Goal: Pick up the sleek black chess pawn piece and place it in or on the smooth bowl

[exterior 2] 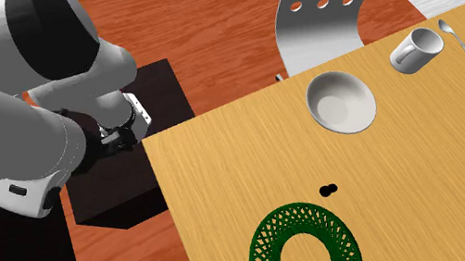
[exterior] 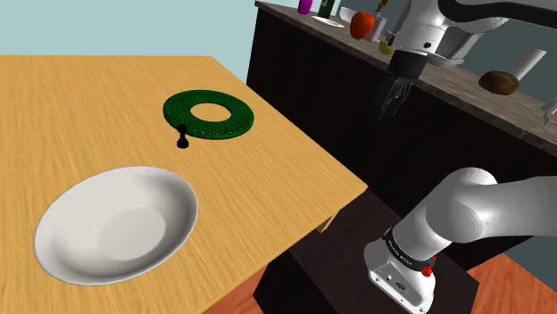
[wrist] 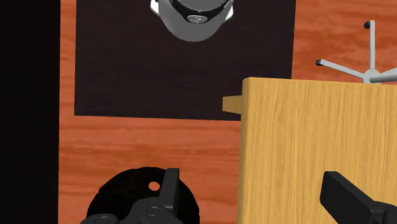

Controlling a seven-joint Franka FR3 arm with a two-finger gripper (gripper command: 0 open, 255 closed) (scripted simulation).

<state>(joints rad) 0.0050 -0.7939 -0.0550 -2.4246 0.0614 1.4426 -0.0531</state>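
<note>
Shoulder view first: a small glossy black chess pawn [exterior: 182, 136] stands upright on the light wooden worktop [exterior: 89, 98], just beside the outer edge of a flat dark green ring with a lattice pattern [exterior: 176, 111]. A wide, shallow white bowl [exterior: 71, 201] sits nearer the camera and apart from the pawn, so the pawn lies between the ring and the bowl. The all-black gripper [exterior: 389, 107] hangs in the air past the worktop's edge, on the shoulder view's right, in front of a long dark counter [exterior: 303, 71] and well apart from the pawn.

Seen from above in the second exterior view, the pawn [exterior 2: 328, 190] is again between the ring [exterior 2: 265, 251] and the bowl [exterior 2: 317, 113]. A white mug [exterior 2: 417, 51] and a grey spoon [exterior 2: 459, 41] rest on the worktop beyond the bowl. A grey chair with round holes in its back [exterior 2: 316, 20] stands by the worktop's edge.

Looking along the gripper [wrist: 257, 203] in the wrist view, its two black fingers [wrist: 168, 191] stand wide apart with nothing between them, so it is released. Beneath it lie a corner of the worktop [wrist: 305, 146], reddish wooden floor [wrist: 146, 137] and the black box stand [wrist: 127, 63].
</note>
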